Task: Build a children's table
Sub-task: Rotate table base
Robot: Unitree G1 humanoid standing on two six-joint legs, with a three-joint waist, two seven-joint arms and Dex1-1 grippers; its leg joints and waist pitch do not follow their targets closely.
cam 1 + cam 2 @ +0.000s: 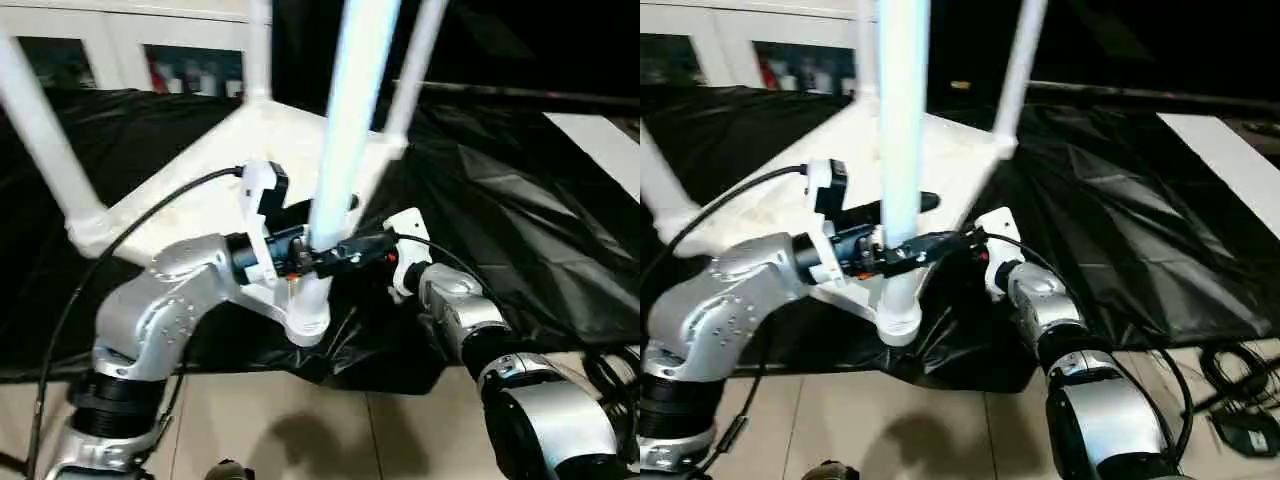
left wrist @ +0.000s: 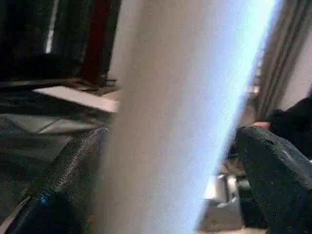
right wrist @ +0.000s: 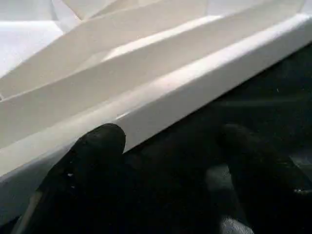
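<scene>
Legs up, hands at the near corner

Table (image 1: 215,175) lies upside down on the black-draped tabletop (image 1: 520,200), its ribbed underside facing up and legs standing in the corner sockets. The near leg (image 1: 345,130) rises from the socket (image 1: 308,320) at the table's near corner, which lies over the drape, short of its front edge.

The left hand (image 1: 297,238) reaches in level to the near leg just above the socket. Its two black fingers (image 2: 73,170) stand wide apart on either side of the tube; whether they press on it cannot be told.

The right hand (image 1: 345,255) comes in from the other side of the same leg, low by the table's rim (image 3: 195,83). Its fingers (image 3: 92,146) are spread well apart with nothing between them, over the black drape just beside the rim.

A white cabinet (image 1: 130,50) stands behind the tabletop.
</scene>
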